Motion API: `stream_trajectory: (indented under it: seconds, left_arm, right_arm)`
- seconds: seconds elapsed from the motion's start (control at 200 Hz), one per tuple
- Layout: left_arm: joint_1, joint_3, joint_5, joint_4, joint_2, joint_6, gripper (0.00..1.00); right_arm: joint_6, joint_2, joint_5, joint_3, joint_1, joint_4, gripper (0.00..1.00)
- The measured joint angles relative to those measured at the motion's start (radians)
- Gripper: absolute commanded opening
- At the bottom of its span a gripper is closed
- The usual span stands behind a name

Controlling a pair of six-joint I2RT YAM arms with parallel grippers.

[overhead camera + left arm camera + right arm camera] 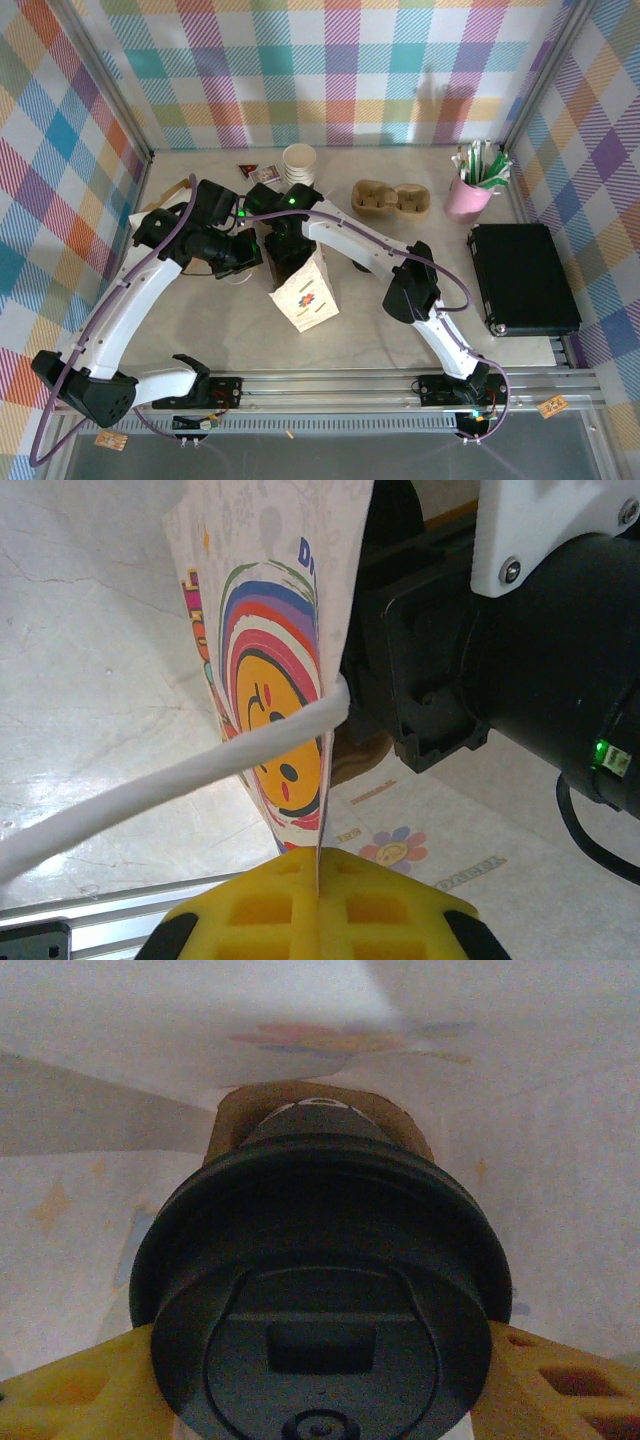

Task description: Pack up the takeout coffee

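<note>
A white paper bag printed with flowers and smileys stands mid-table, its mouth toward the arms' wrists. My left gripper is shut on the bag's upper edge, the thin paper pinched between its yellow pads; the bag's white handle crosses in front. My right gripper reaches into the bag and is shut on the takeout coffee, whose black lid sits between the yellow fingers. The cup's brown cardboard body shows beyond the lid. From above, both wrists meet at the bag's mouth.
A stack of lidless cream cups stands at the back. A brown cardboard cup carrier lies right of it, then a pink cup of sachets. A black case sits at the right edge. Small packets lie back left.
</note>
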State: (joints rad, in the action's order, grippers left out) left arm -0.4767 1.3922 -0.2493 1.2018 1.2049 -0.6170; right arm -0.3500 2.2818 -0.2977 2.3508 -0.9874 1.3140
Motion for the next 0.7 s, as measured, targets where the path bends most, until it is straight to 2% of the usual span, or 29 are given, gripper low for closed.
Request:
stream_trajectory:
  seconds: [0.455, 0.7]
  left_arm:
    - [-0.015, 0.000, 0.016, -0.003, 0.000, -0.018, 0.00]
    - [-0.021, 0.000, 0.019, -0.003, 0.000, -0.018, 0.00]
  right_arm:
    - [0.000, 0.018, 0.009, 0.043, 0.005, 0.039, 0.39]
    - [-0.005, 0.024, -0.001, 0.080, 0.011, 0.070, 0.46]
